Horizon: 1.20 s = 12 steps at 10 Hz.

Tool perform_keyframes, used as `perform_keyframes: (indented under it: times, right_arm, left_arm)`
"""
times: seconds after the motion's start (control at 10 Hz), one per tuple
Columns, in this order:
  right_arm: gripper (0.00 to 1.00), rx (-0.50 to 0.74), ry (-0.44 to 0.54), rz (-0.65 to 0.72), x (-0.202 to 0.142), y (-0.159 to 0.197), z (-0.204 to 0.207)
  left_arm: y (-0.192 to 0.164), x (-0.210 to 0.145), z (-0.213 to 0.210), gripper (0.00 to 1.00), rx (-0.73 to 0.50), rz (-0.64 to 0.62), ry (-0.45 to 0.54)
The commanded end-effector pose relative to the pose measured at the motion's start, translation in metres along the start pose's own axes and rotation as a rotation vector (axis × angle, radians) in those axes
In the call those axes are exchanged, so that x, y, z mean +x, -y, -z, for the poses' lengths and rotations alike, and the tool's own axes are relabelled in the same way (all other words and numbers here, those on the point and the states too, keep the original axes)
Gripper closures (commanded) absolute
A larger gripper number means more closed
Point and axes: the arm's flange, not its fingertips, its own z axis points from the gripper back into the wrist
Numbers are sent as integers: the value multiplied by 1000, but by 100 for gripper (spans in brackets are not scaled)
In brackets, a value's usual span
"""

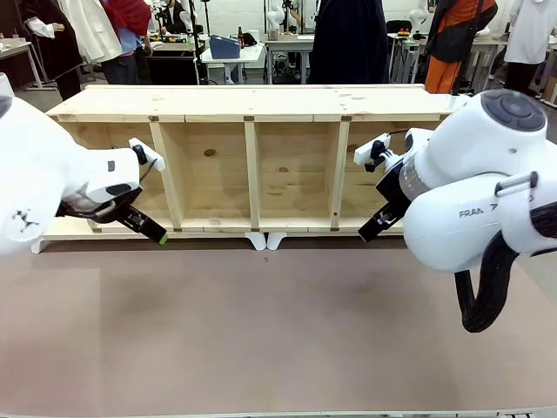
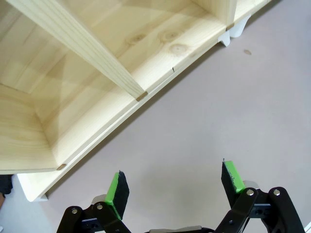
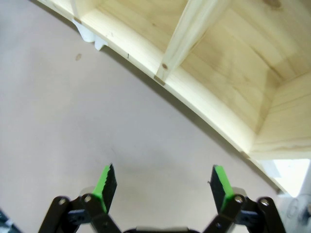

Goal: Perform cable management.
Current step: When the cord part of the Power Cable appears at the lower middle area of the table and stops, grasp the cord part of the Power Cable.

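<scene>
The cable is out of view. A long pale wooden shelf (image 1: 252, 157) with several open compartments lies on its side across the far half of the brown table (image 1: 278, 331). My left gripper (image 1: 155, 232) hangs near the shelf's left end, low over the table, and stands open with nothing between its green pads (image 2: 118, 191). Near the shelf's right end my right gripper (image 1: 369, 230) is also open and empty, its pads (image 3: 221, 185) spread wide above bare tabletop. The shelf's front edge (image 2: 141, 97) runs diagonally through the left wrist view, and the shelf (image 3: 194, 63) crosses the right wrist view likewise.
White plastic feet (image 1: 266, 240) stick out under the shelf's middle. People stand behind the shelf at other tables (image 1: 231, 52). A thick black hose (image 1: 483, 292) loops off my right arm. A wide stretch of brown tabletop lies in front of the shelf.
</scene>
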Motion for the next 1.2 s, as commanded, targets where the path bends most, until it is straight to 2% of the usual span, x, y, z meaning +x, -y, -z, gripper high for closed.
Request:
perform_keyframes:
  times: [0.0,0.4,0.7,1.1]
  right_arm:
    - [0,-32,-22,28,-52,-16,-41]
    - [0,-59,-16,51,-87,0,-92]
    - [0,-102,30,86,-117,7,-124]
    - [0,-117,98,103,-144,-1,-139]
  left_arm:
    - [0,-53,-45,0,-17,-23,26]
    - [-4,-88,-97,0,21,-34,75]
    - [2,-113,-128,0,85,-34,114]
    - [5,-158,-153,0,137,-86,198]
